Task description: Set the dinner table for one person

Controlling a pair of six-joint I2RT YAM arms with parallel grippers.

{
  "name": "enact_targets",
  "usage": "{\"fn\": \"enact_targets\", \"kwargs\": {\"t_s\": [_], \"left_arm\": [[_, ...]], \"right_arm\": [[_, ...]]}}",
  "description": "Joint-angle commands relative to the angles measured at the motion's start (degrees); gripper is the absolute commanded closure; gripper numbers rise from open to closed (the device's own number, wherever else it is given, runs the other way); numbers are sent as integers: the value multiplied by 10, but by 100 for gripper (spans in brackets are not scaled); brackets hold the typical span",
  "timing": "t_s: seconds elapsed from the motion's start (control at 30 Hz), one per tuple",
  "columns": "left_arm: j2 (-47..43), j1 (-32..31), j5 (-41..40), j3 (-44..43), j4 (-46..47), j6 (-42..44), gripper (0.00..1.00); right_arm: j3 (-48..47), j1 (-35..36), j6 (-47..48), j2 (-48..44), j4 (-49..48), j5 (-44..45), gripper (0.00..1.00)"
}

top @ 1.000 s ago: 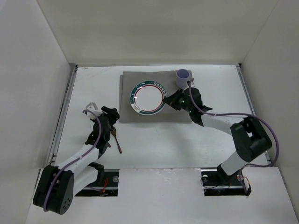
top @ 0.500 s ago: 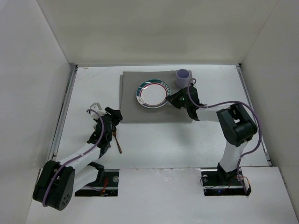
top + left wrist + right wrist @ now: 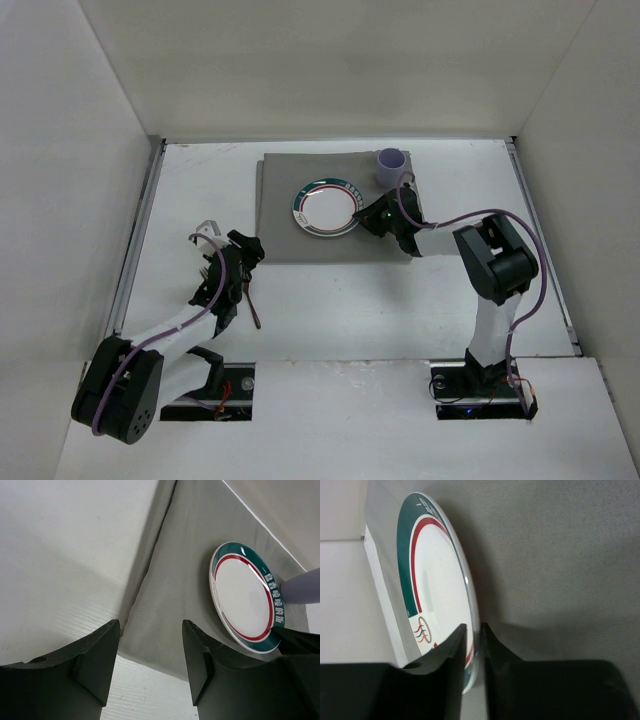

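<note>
A white plate (image 3: 327, 208) with a green and red rim is over the grey cloth mat (image 3: 300, 245) on the white dinner table (image 3: 330, 310). My right gripper (image 3: 372, 217) is shut on the plate's right rim; in the right wrist view its jaws (image 3: 472, 636) pinch the plate's (image 3: 435, 580) edge above the mat (image 3: 560, 555). My left gripper (image 3: 247, 250) is open and empty at the mat's near left corner. In the left wrist view, the left gripper (image 3: 150, 645) faces the mat (image 3: 190, 580) and the plate (image 3: 245, 600).
A purple cup (image 3: 391, 163) stands on the mat's far right corner, close behind the plate, and shows in the left wrist view (image 3: 302, 585). A brown-handled utensil (image 3: 254, 308) lies on the table by the left arm. White walls enclose the table.
The right gripper has drawn the plate a little right and back on the mat, toward the cup, and it looks smaller from above. The left gripper has shifted slightly right toward the mat corner.
</note>
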State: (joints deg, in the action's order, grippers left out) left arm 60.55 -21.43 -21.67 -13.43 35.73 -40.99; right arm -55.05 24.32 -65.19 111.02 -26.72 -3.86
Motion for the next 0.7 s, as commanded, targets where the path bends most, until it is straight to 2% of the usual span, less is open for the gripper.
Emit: {"fn": "enact_targets", "kwargs": {"t_s": [0.0, 0.13, 0.23, 0.37, 0.47, 0.6, 0.63, 0.67], "left_arm": [[2, -4, -9, -15, 32, 2, 50], [2, -6, -15, -19, 29, 9, 50], [2, -8, -18, -26, 15, 17, 51], [2, -32, -67, -49, -39, 35, 53], [-31, -65, -115, -76, -122, 53, 54], [-87, -116, -171, -123, -338, 64, 54], [-98, -126, -176, -132, -403, 56, 55], [-108, -133, -177, -140, -465, 38, 55]], "right_arm": [[-27, -2, 9, -19, 0, -12, 72], [-25, -2, 39, -35, 38, -32, 57], [-14, -2, 64, -61, 71, -24, 50], [19, 0, 98, -117, 90, 18, 42], [38, 2, 144, -170, 122, 49, 36], [83, 10, 189, -248, 139, 80, 33], [98, 14, 197, -269, 139, 83, 33], [112, 17, 205, -289, 137, 87, 38]]}}
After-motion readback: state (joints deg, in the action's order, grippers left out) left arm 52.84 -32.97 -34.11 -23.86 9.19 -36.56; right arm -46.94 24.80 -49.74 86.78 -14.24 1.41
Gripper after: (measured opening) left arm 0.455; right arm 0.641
